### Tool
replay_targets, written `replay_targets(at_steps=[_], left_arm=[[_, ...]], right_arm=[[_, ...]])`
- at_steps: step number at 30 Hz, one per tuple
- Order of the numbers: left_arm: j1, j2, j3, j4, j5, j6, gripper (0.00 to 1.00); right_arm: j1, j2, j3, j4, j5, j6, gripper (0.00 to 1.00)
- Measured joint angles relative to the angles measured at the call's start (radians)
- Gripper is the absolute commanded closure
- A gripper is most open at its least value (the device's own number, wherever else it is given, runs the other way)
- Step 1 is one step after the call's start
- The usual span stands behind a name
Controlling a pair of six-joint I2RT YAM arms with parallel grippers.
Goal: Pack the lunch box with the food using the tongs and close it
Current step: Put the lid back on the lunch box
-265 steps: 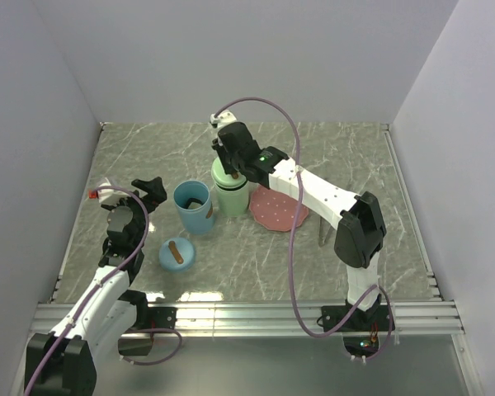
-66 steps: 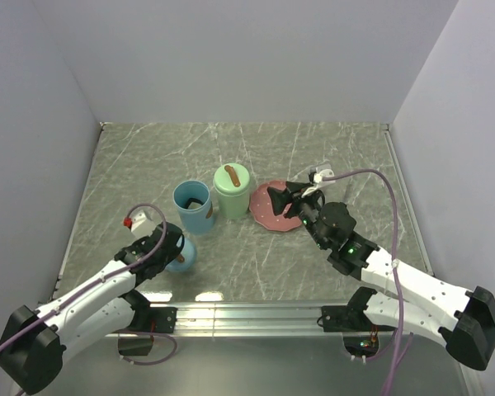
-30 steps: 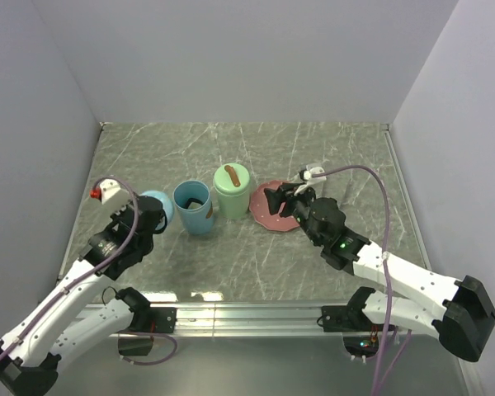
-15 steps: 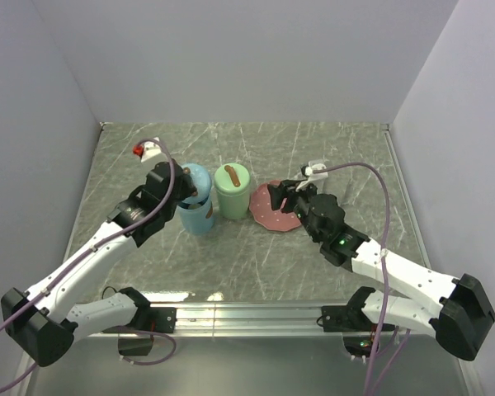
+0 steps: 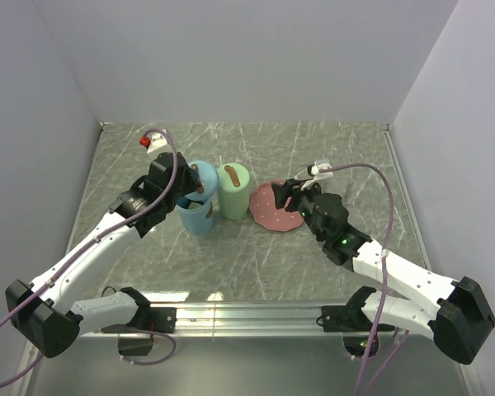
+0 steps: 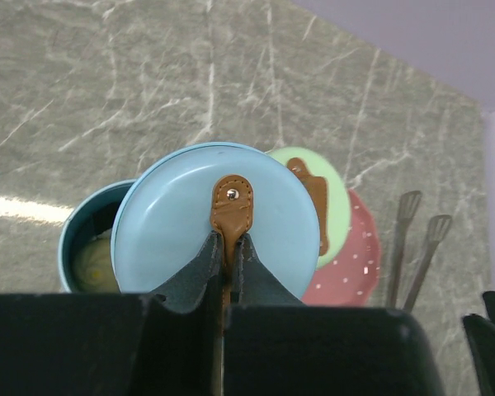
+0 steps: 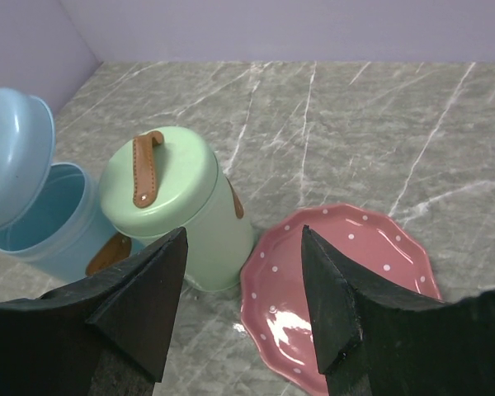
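**Blue lid held over its canister; plate bare**

Food: the only piece we can see is a pale rounded lump (image 6: 91,262) low inside the blue canister (image 6: 76,235). It is probably a bun, but it is too dim to name for certain. No food shows on the pink plate (image 7: 346,272) or on the tabletop (image 5: 256,256).

Blue lid (image 6: 169,223): held tilted, above and partly over the canister's mouth, offset so that part of the opening shows. We cannot tell whether its lower edge touches the rim.

Left gripper (image 6: 228,247): jaws together, clamped on the lid's brown leather tab (image 6: 231,198).

Green canister (image 7: 177,210): just beside the blue one, with its own lid on and the strap flat across the top. The pink plate sits just beside it on the other side.

Tongs (image 6: 417,239): lying on the tabletop on the plate's right side, in neither gripper.

Right gripper (image 7: 243,239): hovers over the plate, jaws apart, nothing between them.

Progress, our reading: packing looks finished, since the plate is bare and the tongs are set down. The green half of the lunch box is closed. What is left is to level the blue lid, seat it squarely on its canister and release the tab. We cannot check what the green canister holds.
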Motion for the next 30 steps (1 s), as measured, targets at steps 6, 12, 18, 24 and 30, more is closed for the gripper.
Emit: replay_targets(at_steps=[6,12,18,24,30], left_arm=[[0.046,0.025,-0.002,-0.045,0.028,-0.003,1.00],[0.080,0.031,-0.005,-0.054,0.058,-0.004,1.00],[0.080,0.069,-0.005,-0.086,0.078,-0.004,1.00],[0.080,0.077,-0.007,-0.125,0.072,-0.007,1.00],[0.084,0.077,-0.007,-0.141,0.066,-0.007,1.00]], right_arm=[[-0.019,-0.019,-0.027,0.009,-0.013,0.008,0.36],[-0.036,-0.044,-0.041,0.016,-0.023,0.018,0.35],[-0.048,-0.044,-0.045,0.018,-0.039,0.024,0.36],[-0.057,-0.044,-0.045,0.019,-0.047,0.025,0.36],[-0.064,-0.044,-0.046,0.019,-0.057,0.027,0.36]])
